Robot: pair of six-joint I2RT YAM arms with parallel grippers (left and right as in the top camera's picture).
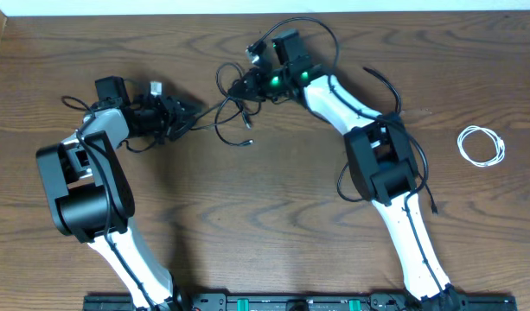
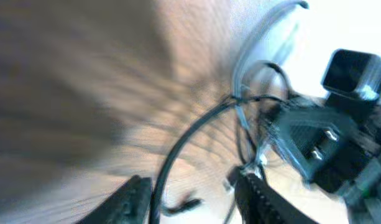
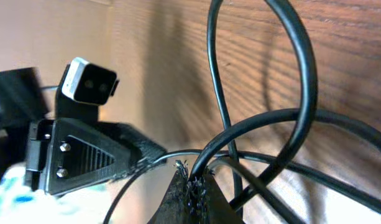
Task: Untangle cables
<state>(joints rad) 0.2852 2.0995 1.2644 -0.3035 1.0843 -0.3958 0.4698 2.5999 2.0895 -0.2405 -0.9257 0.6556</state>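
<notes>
Right gripper [image 3: 193,190] pinched tight on thin, glossy black cables [image 3: 309,68]; left gripper [image 2: 193,186] jaws apart, one strand between. White cable [image 1: 482,145] coiled at right on wood-grain table [image 1: 265,225].

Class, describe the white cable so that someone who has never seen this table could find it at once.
On the wooden table, look past the right arm toward the right edge of the overhead view. There the white cable lies alone. It is the only white one, neatly coiled, while the black cables sprawl tangled between the arms.
</notes>
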